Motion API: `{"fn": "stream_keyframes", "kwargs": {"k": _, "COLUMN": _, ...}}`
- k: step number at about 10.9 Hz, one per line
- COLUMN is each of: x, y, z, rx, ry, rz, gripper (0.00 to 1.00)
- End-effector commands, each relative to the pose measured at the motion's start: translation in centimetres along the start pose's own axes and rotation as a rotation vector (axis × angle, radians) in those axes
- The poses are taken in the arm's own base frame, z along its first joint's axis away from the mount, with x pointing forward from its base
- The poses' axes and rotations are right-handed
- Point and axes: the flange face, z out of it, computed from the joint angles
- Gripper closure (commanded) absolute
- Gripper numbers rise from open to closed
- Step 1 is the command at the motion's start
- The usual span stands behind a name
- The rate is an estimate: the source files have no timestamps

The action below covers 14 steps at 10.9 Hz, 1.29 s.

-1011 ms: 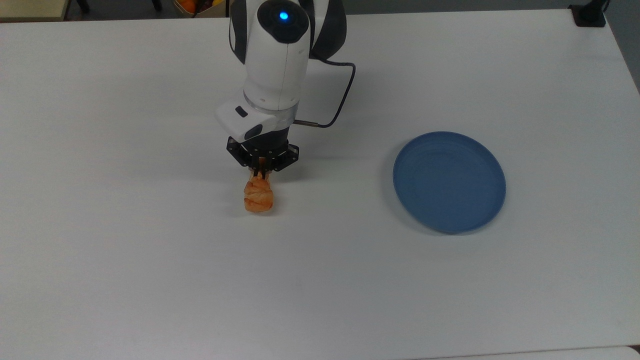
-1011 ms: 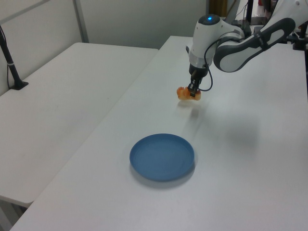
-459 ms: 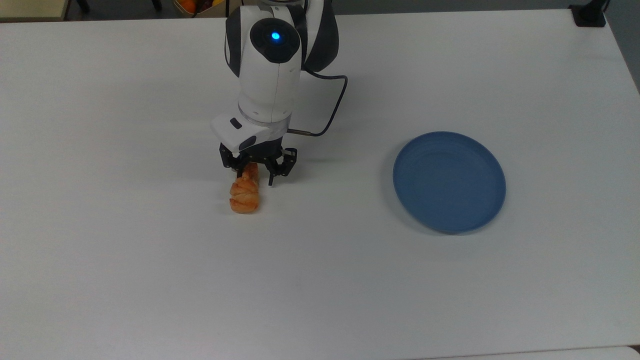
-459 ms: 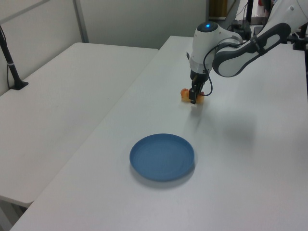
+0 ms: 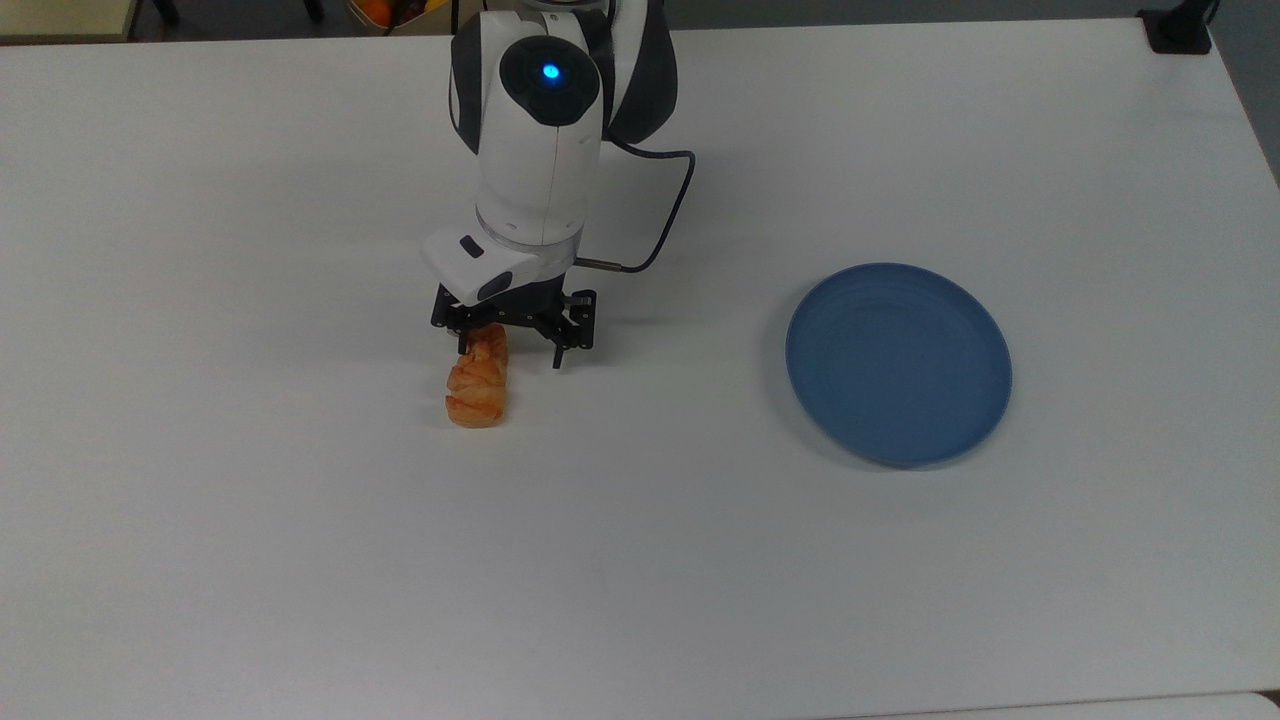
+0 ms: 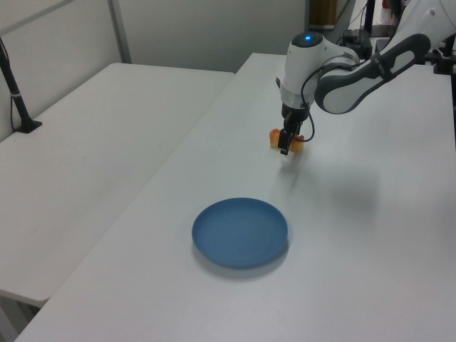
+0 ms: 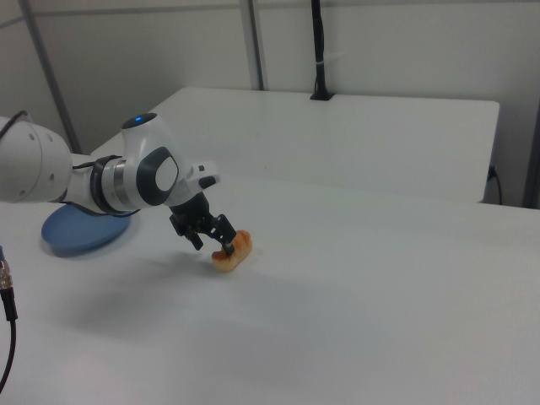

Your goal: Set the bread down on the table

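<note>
On the table (image 5: 250, 560), well to the top view's left of the blue plate (image 5: 898, 362), the bread (image 5: 478, 383) lies flat, shifted slightly left from 0.5 s ago. The gripper (image 5: 512, 352) has spread its fingers wider than 1 s ago, released, one tip apparently touching the bread's near end. Placement looks done; only retreat remains.
</note>
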Motion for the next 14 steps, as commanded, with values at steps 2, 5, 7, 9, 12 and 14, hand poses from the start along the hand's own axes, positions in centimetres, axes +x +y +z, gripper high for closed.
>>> {"fn": "stream_keyframes", "kwargs": {"k": 2, "x": 0.1, "y": 0.3, "z": -0.9, "rx": 0.001, "ry": 0.019, "rz": -0.008, "gripper": 0.0}}
{"fn": "stream_keyframes", "kwargs": {"k": 5, "x": 0.9, "y": 1.5, "z": -5.0, "rx": -0.027, "ry": -0.008, "rz": 0.009, "gripper": 0.0}}
{"fn": "stream_keyframes", "kwargs": {"k": 7, "x": 1.6, "y": 2.3, "z": -9.9, "rx": -0.02, "ry": -0.016, "rz": 0.044, "gripper": 0.0}}
{"fn": "stream_keyframes", "kwargs": {"k": 9, "x": 0.4, "y": 2.9, "z": -15.6, "rx": 0.043, "ry": -0.046, "rz": 0.049, "gripper": 0.0}}
{"fn": "stream_keyframes", "kwargs": {"k": 12, "x": -3.0, "y": 5.0, "z": -23.1, "rx": 0.09, "ry": -0.133, "rz": -0.029, "gripper": 0.0}}
{"fn": "stream_keyframes", "kwargs": {"k": 14, "x": -5.3, "y": 8.3, "z": -27.3, "rx": 0.146, "ry": -0.154, "rz": -0.059, "gripper": 0.0}}
